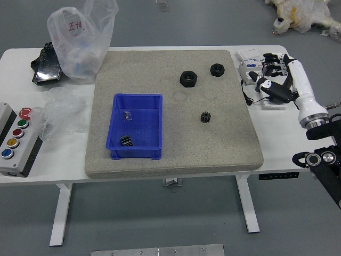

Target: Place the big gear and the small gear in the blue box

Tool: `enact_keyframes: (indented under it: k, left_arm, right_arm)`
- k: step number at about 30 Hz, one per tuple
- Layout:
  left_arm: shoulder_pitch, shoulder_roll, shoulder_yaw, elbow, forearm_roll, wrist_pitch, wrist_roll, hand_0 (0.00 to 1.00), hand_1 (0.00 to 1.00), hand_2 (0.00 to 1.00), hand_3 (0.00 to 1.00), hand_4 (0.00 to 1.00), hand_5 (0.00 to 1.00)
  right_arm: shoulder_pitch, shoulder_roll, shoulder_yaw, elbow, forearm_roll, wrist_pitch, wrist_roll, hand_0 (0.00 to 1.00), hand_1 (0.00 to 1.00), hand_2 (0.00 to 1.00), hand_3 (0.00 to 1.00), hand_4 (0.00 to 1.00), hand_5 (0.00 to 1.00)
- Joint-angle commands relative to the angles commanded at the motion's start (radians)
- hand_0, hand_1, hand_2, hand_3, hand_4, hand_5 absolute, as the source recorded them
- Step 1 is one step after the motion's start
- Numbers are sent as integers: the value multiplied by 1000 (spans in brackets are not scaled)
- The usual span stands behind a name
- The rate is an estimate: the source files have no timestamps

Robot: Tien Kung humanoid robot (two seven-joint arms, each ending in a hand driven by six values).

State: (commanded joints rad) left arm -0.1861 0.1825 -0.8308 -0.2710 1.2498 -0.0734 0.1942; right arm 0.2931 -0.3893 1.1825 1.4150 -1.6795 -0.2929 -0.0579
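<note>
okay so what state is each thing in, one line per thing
Blue box, open-topped.
Ridged black piece, inside the box.
Small grey piece, inside the box.
Toothed black gear, on the mat, outside the box.
Black hex nut, lying flat.
Black ring, lying flat.
Clear bag, upright.
Clear wrap, crumpled.
Right hand, fingers spread, apparently empty.
</note>
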Motion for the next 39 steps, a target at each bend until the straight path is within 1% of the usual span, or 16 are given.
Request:
enact_keyframes:
  k: [1, 6, 7, 9, 10, 11, 12, 18, 24, 25, 27, 30, 31, 39]
  left_arm:
    - [1, 0, -2, 0, 2, 0, 1, 667, 620, 622, 655, 736, 386]
    - [4, 1, -18, -2, 19, -4, 9, 667, 620, 622, 655, 736, 386]
    - [4, 0, -20, -2, 22, -5, 10, 666, 619, 622, 655, 736, 386]
    - [4, -2, -22, -3, 25, -7, 12, 666, 619, 622, 655, 736, 386]
    - [3, -3, -22, -3, 25, -7, 12, 666, 619, 622, 655, 736, 386]
    - [3, -3, -22, -3, 26, -7, 12, 666, 619, 622, 655, 736, 386]
    - [2, -3, -22, -4, 26, -8, 12, 666, 618, 620, 654, 734, 385]
    - [3, -1, -31, -5, 39, -11, 16, 666, 618, 620, 654, 734, 385]
    - [8, -3, -47, -6, 55, -14, 24, 666, 618, 620, 654, 734, 385]
    - [9, -3, -50, -6, 58, -15, 25, 666, 618, 620, 654, 734, 384]
    - [12, -3, -59, -6, 67, -16, 28, 666, 618, 620, 654, 734, 384]
    - [11, -3, -62, -6, 71, -17, 29, 666, 618, 620, 654, 734, 384]
    - [10, -3, -60, -6, 69, -17, 28, 666, 618, 619, 655, 733, 384]
    - [8, -4, -62, -7, 70, -17, 30, 666, 617, 619, 655, 733, 384]
  right_arm:
    - [18, 1, -22, -18, -35, 5, -22, 452, 557, 739, 762, 847, 382]
    - [123, 19, -148, -121, -198, 45, -125, 452, 557, 739, 762, 847, 382]
    - [145, 24, -173, -143, -225, 54, -139, 434, 552, 734, 761, 839, 378]
    - [182, 34, -220, -181, -266, 72, -160, 434, 552, 734, 761, 839, 378]
    - [210, 41, -255, -211, -293, 82, -171, 434, 552, 734, 761, 839, 378]
    - [225, 46, -275, -226, -299, 85, -174, 434, 552, 734, 761, 839, 378]
    - [242, 52, -299, -244, -300, 88, -177, 420, 550, 734, 762, 848, 382]
    - [330, 101, -458, -350, -268, 100, -182, 420, 550, 732, 762, 852, 394]
    - [366, 122, -580, -380, -232, 97, -180, 420, 550, 732, 762, 852, 394]
    - [371, 124, -597, -383, -227, 96, -179, 413, 547, 720, 762, 872, 404]
    - [387, 133, -640, -399, -211, 94, -175, 413, 547, 720, 762, 872, 404]
    - [403, 146, -674, -424, -197, 92, -170, 413, 547, 720, 762, 872, 404]
    - [407, 148, -680, -432, -194, 90, -168, 401, 543, 708, 749, 832, 357]
    - [433, 149, -696, -470, -180, 82, -157, 394, 538, 695, 735, 830, 358]
